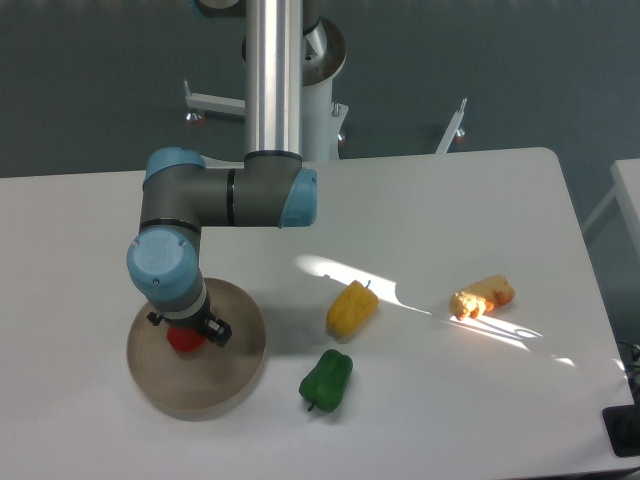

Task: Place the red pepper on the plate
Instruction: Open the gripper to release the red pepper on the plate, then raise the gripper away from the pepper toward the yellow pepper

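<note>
The red pepper (182,340) shows as a small glossy red patch over the left middle of the beige round plate (236,365). It is partly hidden under the arm's blue-capped wrist. My gripper (188,334) points straight down onto the pepper. Only black parts of it stick out beside the wrist, and the fingers are mostly covered. The pepper sits right at the fingertips and shifts together with them, so the gripper looks shut on it. I cannot tell whether the pepper touches the plate's surface.
A yellow pepper (351,308) lies to the right of the plate, with a green pepper (326,379) just below it. An orange-tan food piece (482,296) lies further right in a patch of sunlight. The robot's base column (274,75) stands at the table's back edge.
</note>
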